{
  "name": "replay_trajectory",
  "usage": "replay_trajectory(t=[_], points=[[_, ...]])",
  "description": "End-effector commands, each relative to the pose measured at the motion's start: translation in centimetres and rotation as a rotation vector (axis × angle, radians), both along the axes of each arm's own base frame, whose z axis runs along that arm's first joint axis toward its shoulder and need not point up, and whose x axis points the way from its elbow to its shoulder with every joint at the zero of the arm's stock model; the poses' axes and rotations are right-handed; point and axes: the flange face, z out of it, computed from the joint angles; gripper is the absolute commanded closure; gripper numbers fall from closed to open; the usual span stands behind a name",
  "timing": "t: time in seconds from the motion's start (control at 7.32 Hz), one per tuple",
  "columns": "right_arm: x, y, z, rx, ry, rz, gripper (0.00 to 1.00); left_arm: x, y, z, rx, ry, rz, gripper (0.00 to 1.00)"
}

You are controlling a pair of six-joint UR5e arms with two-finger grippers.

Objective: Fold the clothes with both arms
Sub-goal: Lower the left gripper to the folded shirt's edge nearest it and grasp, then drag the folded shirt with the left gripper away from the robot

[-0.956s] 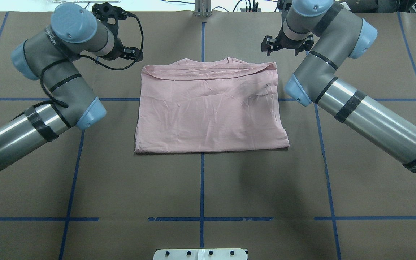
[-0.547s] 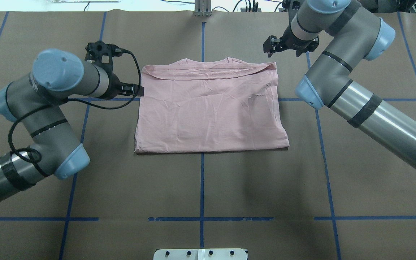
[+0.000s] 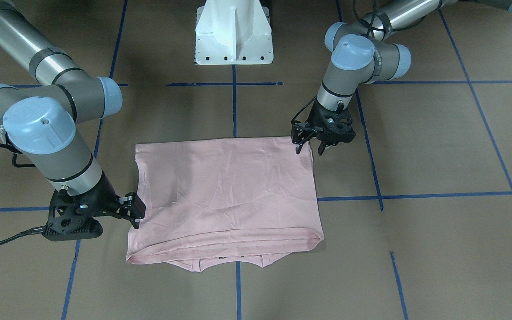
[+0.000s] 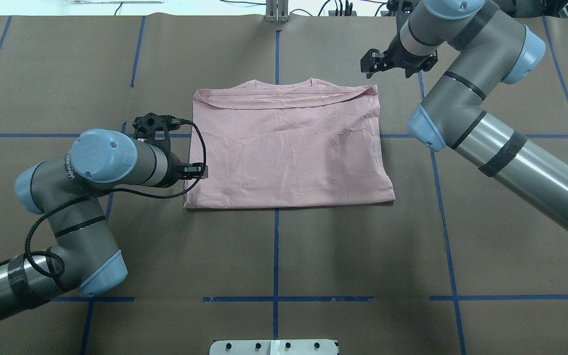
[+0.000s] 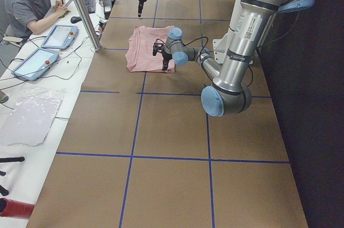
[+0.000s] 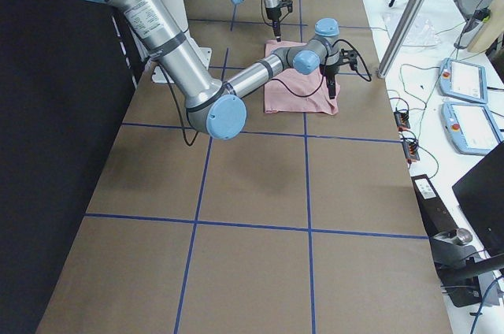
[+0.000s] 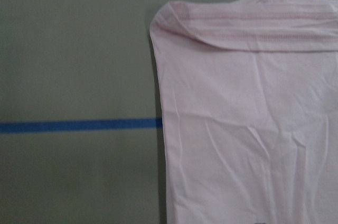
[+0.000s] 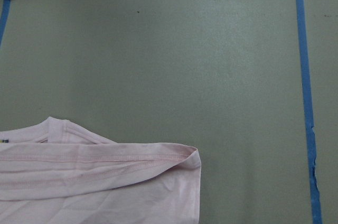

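The pale pink T-shirt (image 4: 289, 148) lies folded flat mid-table, its ribbed neck edge at the far side (image 3: 225, 191). My left gripper (image 4: 204, 171) hangs open over the shirt's left edge near its near-left corner; in the front view its fingers straddle that corner (image 3: 309, 151). My right gripper (image 4: 386, 69) is open above the brown table just beyond the shirt's far-right corner (image 3: 135, 211). The left wrist view shows the shirt's left edge (image 7: 248, 129). In the right wrist view only its far-right corner (image 8: 105, 182) shows. Neither gripper holds cloth.
Blue tape lines (image 4: 276, 246) cross the brown table cover. The white pedestal base (image 3: 234, 35) stands at the robot's side. A person (image 5: 32, 2) sits at a side bench with tablets (image 5: 56, 35) behind a metal post (image 5: 80, 7).
My left arm swung back toward the robot along the shirt's left edge, from the far-left corner to the near-left one. The right arm shifted slightly. The shirt did not move.
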Motion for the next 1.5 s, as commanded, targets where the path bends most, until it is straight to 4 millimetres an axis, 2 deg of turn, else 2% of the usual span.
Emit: replay_trajectory(t=[0.0, 0.27, 0.55, 0.96, 1.09, 1.23, 1.37], points=[[0.0, 0.0, 0.0, 0.001, -0.001, 0.0, 0.0, 1.0, 1.2, 0.1, -0.003, -0.001, 0.018, 0.3], [0.1, 0.0, 0.1, 0.0, 0.0, 0.002, 0.0, 1.8, 2.6, 0.9, -0.009, -0.012, 0.041, 0.3], [0.2, 0.0, 0.3, -0.002, 0.003, 0.003, 0.0, 2.4, 3.3, 1.0, -0.01, -0.013, 0.053, 0.43], [0.2, 0.0, 0.3, -0.001, 0.004, 0.004, 0.0, 3.2, 4.5, 1.2, -0.01, -0.015, 0.076, 0.9], [0.2, 0.0, 0.5, -0.002, 0.005, 0.003, 0.0, 3.1, 4.5, 1.1, -0.008, -0.014, 0.075, 1.0], [0.1, 0.1, 0.5, -0.002, 0.006, 0.004, 0.0, 2.2, 5.0, 1.3, 0.0, -0.013, 0.08, 1.0], [0.1, 0.1, 0.4, 0.001, 0.006, 0.004, 0.0, -0.5, 6.4, 2.5, 0.019, -0.021, 0.103, 1.0]])
